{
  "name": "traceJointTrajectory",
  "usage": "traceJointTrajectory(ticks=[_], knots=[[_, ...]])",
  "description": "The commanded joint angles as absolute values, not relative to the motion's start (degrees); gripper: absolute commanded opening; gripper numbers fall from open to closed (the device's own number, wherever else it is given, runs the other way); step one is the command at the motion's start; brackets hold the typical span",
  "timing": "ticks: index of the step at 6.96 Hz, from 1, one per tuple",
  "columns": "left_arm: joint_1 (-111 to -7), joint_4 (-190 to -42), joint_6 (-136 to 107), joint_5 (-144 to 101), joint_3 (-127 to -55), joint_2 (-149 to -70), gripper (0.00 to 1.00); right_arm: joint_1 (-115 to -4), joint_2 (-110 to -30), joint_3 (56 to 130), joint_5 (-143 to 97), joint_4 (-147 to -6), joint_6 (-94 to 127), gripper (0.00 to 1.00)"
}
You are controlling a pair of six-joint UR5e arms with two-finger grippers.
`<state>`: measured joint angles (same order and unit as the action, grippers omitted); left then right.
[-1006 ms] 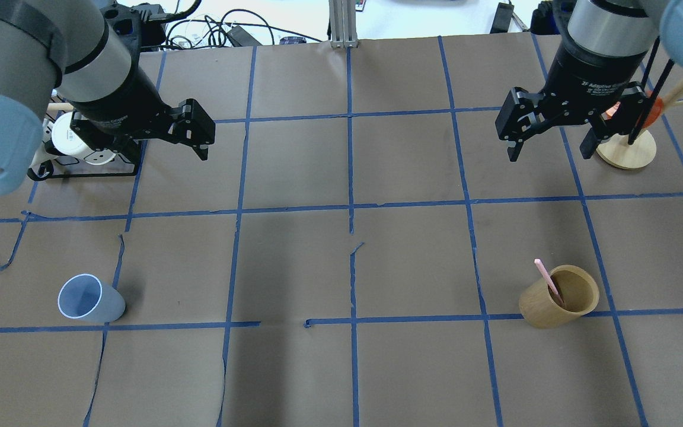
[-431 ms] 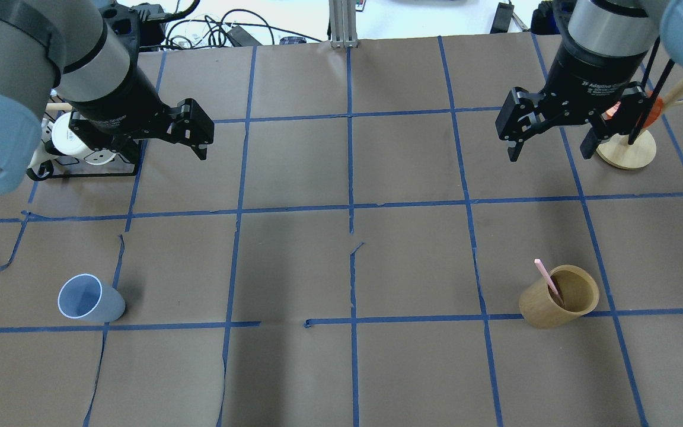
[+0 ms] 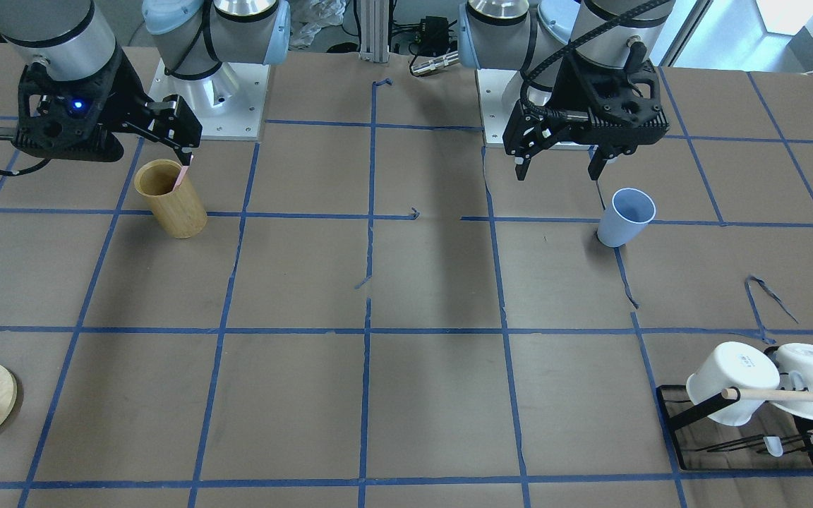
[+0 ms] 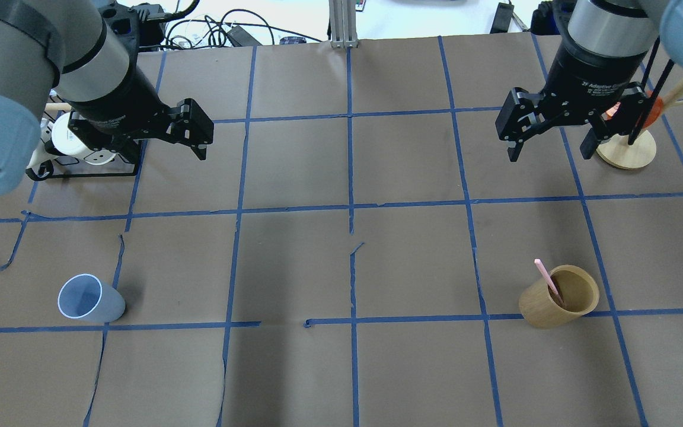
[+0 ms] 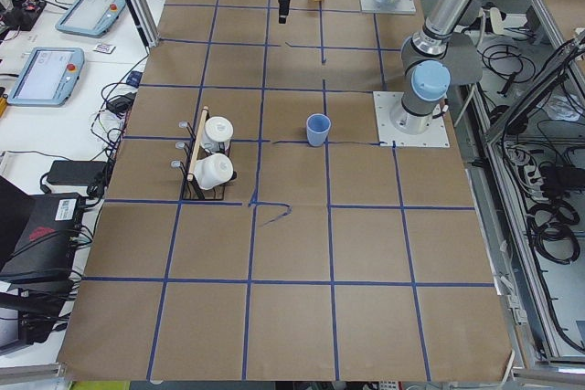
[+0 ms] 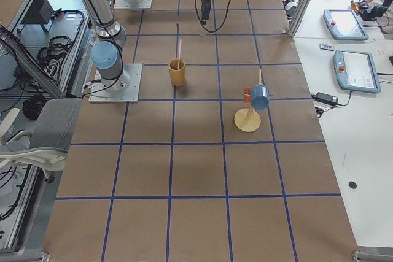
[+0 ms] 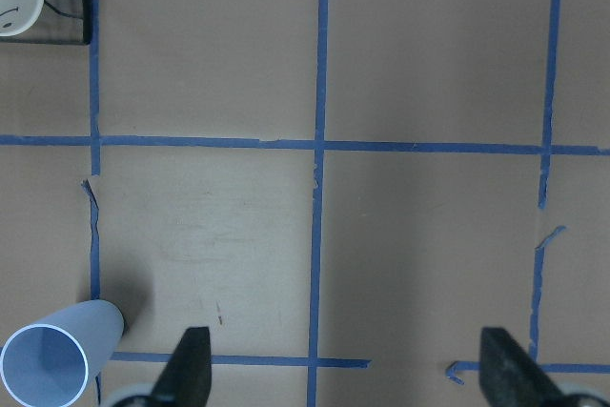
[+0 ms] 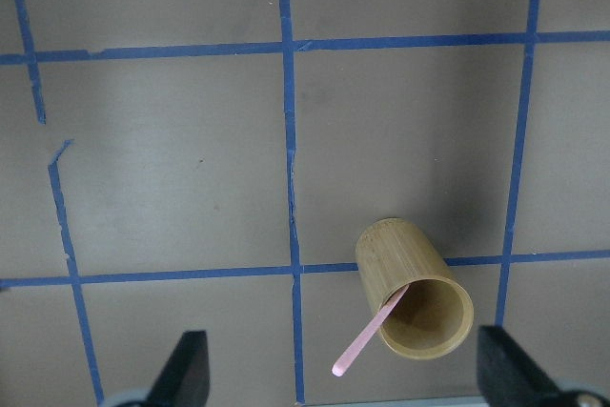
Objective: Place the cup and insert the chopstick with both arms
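The cup (image 4: 89,298) stands upright with its mouth open upward on the left half of the tabletop (image 4: 294,267), between the left arm's base and the black mug rack (image 3: 682,416) near the operators' edge, and nothing touches it. The left end effector (image 3: 559,171) hangs above the brown paper with its two fingers spread wide and nothing between them. In the left wrist view the cup sits in the lower left corner, outside the gap between the fingers. The chopstick (image 4: 546,277) is on the right half of the tabletop, leaning inside a tan bamboo cylinder (image 4: 540,311) with its upper end jutting out over the rim. The right end effector (image 4: 548,153) is also raised off the surface, fingers wide apart and empty. It is clear of both cylinder and chopstick, which appear low in the right wrist view between the two fingers. Two white mugs (image 3: 731,381) lie tipped on the rack, with a light wooden dowel (image 3: 795,395) running past them. A round wooden stand (image 4: 629,151) carrying something orange sits toward the operators' edge on the right half. Blue tape (image 4: 350,178) marks a grid over the paper, torn in a few places.
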<state>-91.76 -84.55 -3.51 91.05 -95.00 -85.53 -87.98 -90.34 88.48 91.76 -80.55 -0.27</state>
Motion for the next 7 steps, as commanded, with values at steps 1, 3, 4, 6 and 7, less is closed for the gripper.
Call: traceJointTrajectory(ticks=[1,3,4,6,7], knots=[[-91.8,-84.6,-3.5,91.1,-95.0,-85.5,1.0,-87.9,-90.4,88.5,91.8,-80.5,-0.3,1.0],[-91.8,-84.6,-3.5,91.1,-95.0,-85.5,1.0,-87.8,-90.2,88.5,91.8,-80.6,1.0,1.0],[-91.8,-84.6,-3.5,91.1,-95.0,-85.5,1.0,-87.8,-90.3,88.5,91.8,-80.4,2.0,1.0],[-91.8,-84.6,-3.5,91.1,-95.0,-85.5,1.0,-87.7,-90.1,88.5,91.8,-79.2,4.2,1.0],[-91.8,-84.6,-3.5,91.1,-95.0,-85.5,1.0,-87.0,-90.1,88.9,91.8,-79.3,4.7,1.0]])
